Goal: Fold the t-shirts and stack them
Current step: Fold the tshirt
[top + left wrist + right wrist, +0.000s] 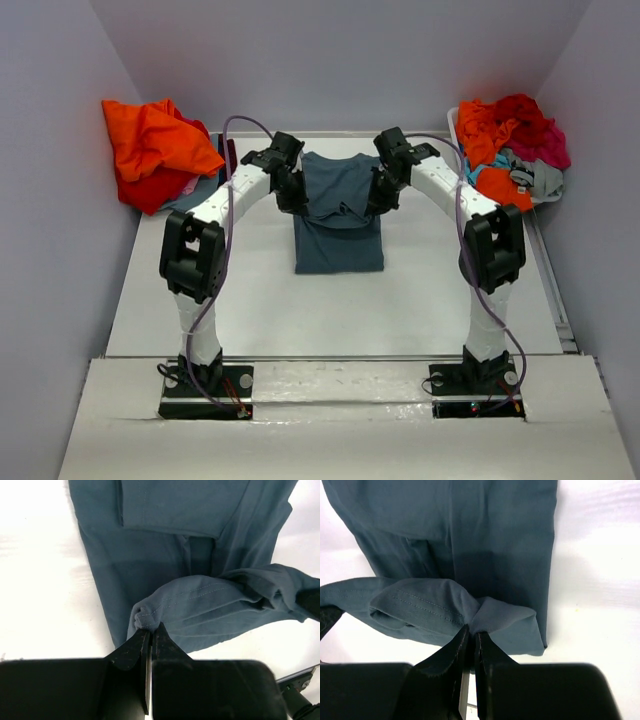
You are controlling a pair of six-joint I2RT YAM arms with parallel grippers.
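Observation:
A dark slate-blue t-shirt [340,215] lies in the middle of the table, folded into a rectangle. Its near end is lifted off the table. My left gripper [292,196] is shut on the left corner of that hem [145,615], and my right gripper [384,196] is shut on the right corner [485,615]. The hem sags between the two grippers over the flat lower part of the shirt [150,560], whose body [485,530] also fills the right wrist view. More t-shirts lie in heaps: orange and red [150,150] at the back left, orange, red, teal, magenta and grey [510,145] at the back right.
The right heap sits in a white bin [455,125] against the right wall. Grey walls close the table [330,310] in on three sides. Bare white table shows in front of the shirt.

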